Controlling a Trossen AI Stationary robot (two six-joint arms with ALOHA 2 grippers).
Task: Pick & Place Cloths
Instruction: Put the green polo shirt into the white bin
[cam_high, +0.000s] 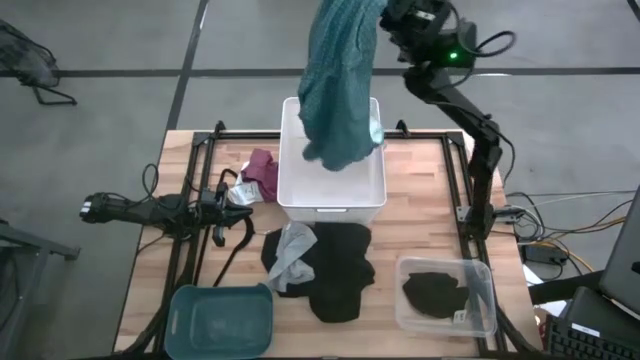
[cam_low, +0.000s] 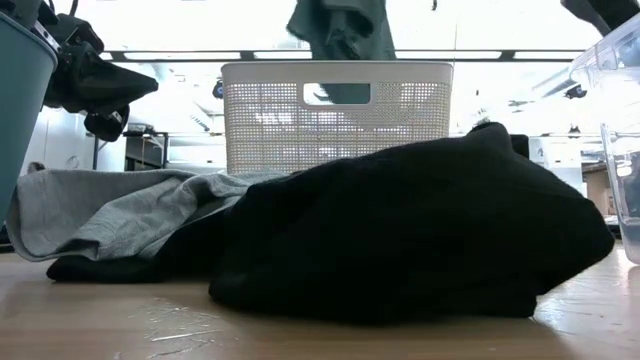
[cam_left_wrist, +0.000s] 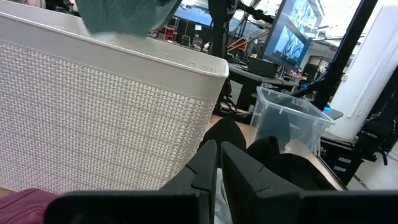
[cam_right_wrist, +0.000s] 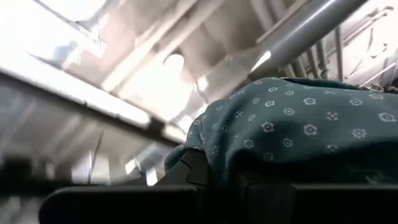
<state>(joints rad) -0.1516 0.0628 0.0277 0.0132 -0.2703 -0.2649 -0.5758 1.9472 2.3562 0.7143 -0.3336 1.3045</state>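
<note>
My right gripper (cam_high: 388, 22) is raised high over the white basket (cam_high: 372, 190), shut on the teal-green cloth (cam_high: 338, 85), which hangs down above the basket's opening and shows in the low view as the teal-green cloth (cam_low: 342, 30). My left gripper (cam_high: 238, 194) rests low at the table's left, shut, beside the maroon cloth (cam_high: 264, 172) lying against the basket's left wall. A black cloth (cam_high: 335, 268) lies spread on the table in front of the basket, with a light grey cloth (cam_high: 292, 250) partly on top of it. Another black cloth (cam_high: 436, 293) lies in the clear tray. My right gripper holds the teal-green cloth by its upper end (cam_right_wrist: 273, 130), bunched in several folds that drape over the fingers (cam_right_wrist: 193, 171) and hide the place of contact. The cloth is lifted clear and hangs slack below the gripper, its lower end (cam_high: 335, 155) over the basket.
A teal tray (cam_high: 190, 322) stands at the near left corner and a clear tray (cam_high: 484, 300) at the near right. A black frame rail (cam_high: 195, 150) borders the table's left side, and cables lie beside the left arm. Bare wood shows between the trays.
</note>
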